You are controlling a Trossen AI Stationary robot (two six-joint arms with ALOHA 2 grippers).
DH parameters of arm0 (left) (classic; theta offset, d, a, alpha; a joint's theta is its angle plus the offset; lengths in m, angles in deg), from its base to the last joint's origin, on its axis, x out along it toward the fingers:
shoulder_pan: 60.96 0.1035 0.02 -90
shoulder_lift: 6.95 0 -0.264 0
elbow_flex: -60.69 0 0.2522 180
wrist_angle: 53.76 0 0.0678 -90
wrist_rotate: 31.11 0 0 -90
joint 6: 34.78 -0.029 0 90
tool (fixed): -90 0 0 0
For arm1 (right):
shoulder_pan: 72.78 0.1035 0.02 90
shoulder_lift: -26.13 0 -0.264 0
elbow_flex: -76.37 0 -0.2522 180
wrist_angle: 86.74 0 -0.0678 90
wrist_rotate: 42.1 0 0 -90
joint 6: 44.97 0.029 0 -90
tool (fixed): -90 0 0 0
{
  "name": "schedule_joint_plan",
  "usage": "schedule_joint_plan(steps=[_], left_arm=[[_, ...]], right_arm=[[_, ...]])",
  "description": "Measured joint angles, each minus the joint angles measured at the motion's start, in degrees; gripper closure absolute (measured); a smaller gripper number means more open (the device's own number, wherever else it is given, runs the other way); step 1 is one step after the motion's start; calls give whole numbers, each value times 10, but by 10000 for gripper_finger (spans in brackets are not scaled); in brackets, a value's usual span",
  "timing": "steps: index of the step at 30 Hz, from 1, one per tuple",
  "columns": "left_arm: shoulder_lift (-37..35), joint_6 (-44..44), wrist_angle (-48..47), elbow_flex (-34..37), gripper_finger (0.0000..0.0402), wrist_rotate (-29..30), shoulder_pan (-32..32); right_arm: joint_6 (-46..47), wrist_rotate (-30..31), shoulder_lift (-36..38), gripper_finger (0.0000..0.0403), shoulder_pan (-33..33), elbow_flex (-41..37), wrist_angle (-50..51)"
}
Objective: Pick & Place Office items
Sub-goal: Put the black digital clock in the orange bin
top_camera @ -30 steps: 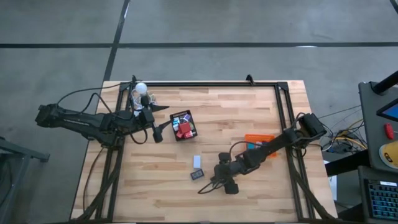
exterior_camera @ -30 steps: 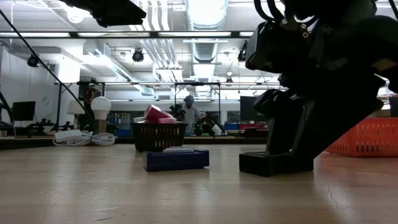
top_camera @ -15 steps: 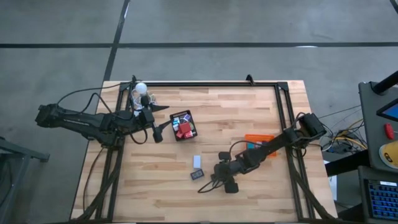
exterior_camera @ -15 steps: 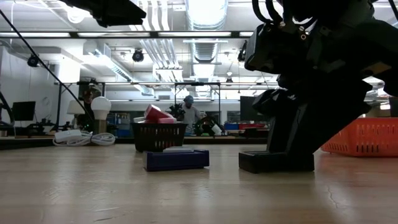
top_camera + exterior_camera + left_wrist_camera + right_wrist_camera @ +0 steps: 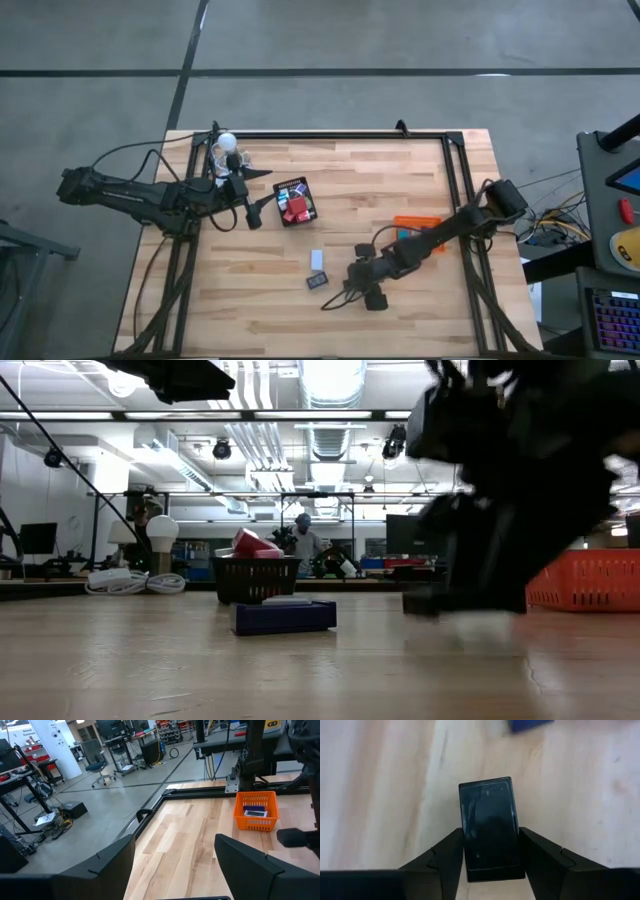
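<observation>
A flat black block (image 5: 487, 815) sits between the fingers of my right gripper (image 5: 490, 836), which is shut on it at the table's near middle (image 5: 328, 283). In the low view the block (image 5: 428, 603) is blurred and looks just off the wood. A blue-and-white piece (image 5: 317, 259) lies flat on the table just beyond it. My left gripper (image 5: 175, 870) hovers open and holds nothing, left of the black mesh tray (image 5: 279, 203), which holds red and other small pieces. My right gripper pinches the black block by its two long sides (image 5: 466, 847), near the end closest to the wrist. The fingers (image 5: 445, 857) slant down from the table's right and run along the block, whose far end sticks out past the fingertips. The block appears lifted slightly off the table.
The orange tray (image 5: 415, 222) stands just beyond my right arm with a small piece inside (image 5: 255, 813). A white bulb with cords (image 5: 227, 141) sits at the far left corner. Black frame rails run along the table's far and side edges. Bare wood lies toward the near edge.
The black block lay on the table under my right gripper. It now shows higher and blurred in the low view, moving with the gripper, which has drawn slightly up. My left arm has kept still.
</observation>
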Motion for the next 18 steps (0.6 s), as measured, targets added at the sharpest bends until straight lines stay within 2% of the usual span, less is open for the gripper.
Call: schedule_joint_plan(steps=[5,8,12,18], left_arm=[[0,0,0,0,126,0,0],[0,0,0,0,126,0,0],[0,0,0,0,126,0,0],[0,0,0,0,126,0,0]], right_arm=[[4,29,53,231,0,1,27],[52,65,96,231,0,1,54],[156,119,169,227,0,1,116],[376,189,270,227,0,0,234]])
